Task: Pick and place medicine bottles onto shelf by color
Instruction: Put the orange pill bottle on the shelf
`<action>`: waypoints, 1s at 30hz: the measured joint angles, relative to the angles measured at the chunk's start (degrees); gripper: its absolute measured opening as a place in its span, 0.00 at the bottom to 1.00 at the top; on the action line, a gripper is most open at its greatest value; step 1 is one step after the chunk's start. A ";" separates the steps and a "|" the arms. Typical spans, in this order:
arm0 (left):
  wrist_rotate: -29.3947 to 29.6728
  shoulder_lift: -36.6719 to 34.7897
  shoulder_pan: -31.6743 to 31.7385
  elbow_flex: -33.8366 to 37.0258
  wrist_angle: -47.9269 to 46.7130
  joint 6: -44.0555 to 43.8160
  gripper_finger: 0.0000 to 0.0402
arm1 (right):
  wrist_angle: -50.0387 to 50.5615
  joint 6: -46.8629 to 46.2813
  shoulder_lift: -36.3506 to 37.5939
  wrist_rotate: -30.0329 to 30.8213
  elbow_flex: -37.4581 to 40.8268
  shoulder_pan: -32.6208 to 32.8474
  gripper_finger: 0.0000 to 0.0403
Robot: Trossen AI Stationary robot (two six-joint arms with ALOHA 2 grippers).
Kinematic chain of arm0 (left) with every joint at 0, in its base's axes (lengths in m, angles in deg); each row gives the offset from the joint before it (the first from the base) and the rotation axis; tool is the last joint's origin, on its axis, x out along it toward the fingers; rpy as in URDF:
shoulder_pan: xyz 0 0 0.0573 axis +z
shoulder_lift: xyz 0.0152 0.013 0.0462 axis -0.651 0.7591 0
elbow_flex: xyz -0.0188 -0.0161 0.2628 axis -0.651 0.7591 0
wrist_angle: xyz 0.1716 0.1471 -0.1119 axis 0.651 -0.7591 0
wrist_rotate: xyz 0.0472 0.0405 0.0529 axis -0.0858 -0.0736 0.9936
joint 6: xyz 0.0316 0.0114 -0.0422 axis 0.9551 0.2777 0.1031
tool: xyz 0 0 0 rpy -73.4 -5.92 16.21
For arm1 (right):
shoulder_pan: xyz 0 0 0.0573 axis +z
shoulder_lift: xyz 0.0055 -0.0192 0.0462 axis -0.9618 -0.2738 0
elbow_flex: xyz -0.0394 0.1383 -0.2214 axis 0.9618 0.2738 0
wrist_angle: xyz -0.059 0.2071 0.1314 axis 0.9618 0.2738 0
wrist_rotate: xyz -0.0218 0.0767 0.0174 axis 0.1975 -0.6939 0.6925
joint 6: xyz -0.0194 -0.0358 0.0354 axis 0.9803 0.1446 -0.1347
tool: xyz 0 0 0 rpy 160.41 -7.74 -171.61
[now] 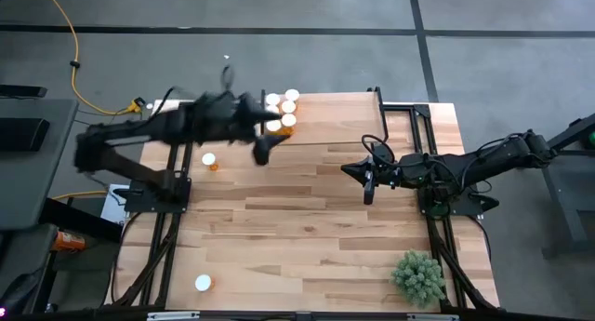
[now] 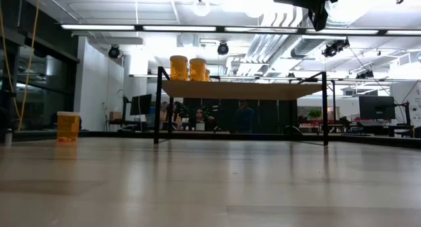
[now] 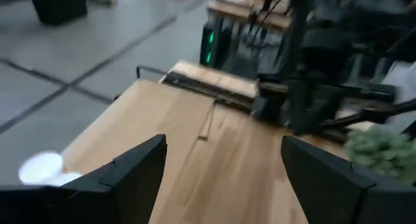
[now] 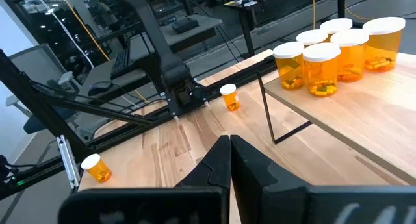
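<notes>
The wood-plank table point(image 1: 307, 237) is mostly bare, which leaves wide room for travel across its middle and near side. At its far edge stands the shelf point(image 1: 335, 116), a light-wood board on thin black legs; its near corner leg point(image 4: 268, 110) shows in the right wrist view and is the thing to clear on any low approach.

The left arm reaches over the table's far left part, its left gripper point(image 1: 262, 152) hanging just in front of the shelf's left end with fingers apart and nothing between them. This looks like the gap between placements: the gripper is empty and a further bottle has to be fetched. The right gripper point(image 1: 369, 183) waits near the table's middle-right, fingers together and empty.

Six medicine bottles point(image 4: 323, 69) cluster on the shelf's left end. Two remain on the table: a loose bottle point(image 1: 210, 161) close beside the left arm, and a far bottle point(image 1: 203, 284) near the front left edge. The nearer one is the likely next pick; it calls for a short swing leftward and a descent over the white cap.

The green plant point(image 1: 418, 276) sits at the front right corner, out of the way.
</notes>
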 joint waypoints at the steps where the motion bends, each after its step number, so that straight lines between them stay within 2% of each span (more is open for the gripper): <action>1: 1.61 -3.27 -1.53 4.68 3.55 -1.01 0.73 | 0.00 0.06 0.00 0.00 0.00 0.00 0.00; 7: 10.25 -21.95 -11.38 29.85 22.02 -6.84 0.73 | 0.00 0.16 0.00 -0.01 -0.01 0.00 0.00; 12: 18.91 -34.08 -19.20 42.22 29.49 -8.43 0.73 | -0.12 0.17 0.00 -0.02 0.00 0.00 0.00; 15: 22.75 -38.68 -21.76 45.67 29.29 -8.10 0.73 | -1.43 0.19 0.00 -0.01 -0.02 -0.01 0.00; 19: 21.14 -41.97 -22.83 47.55 25.42 -2.96 0.73 | -3.82 2.39 0.00 -0.02 -0.02 -0.02 0.00; 24: 19.04 -42.54 -23.29 47.74 22.19 -0.88 0.73 | -5.25 3.57 0.00 -0.04 -0.02 -0.02 0.00; 30: 20.58 -42.07 -23.29 47.76 22.04 -0.79 0.73 | -5.22 3.52 0.00 -0.04 -0.02 -0.02 0.00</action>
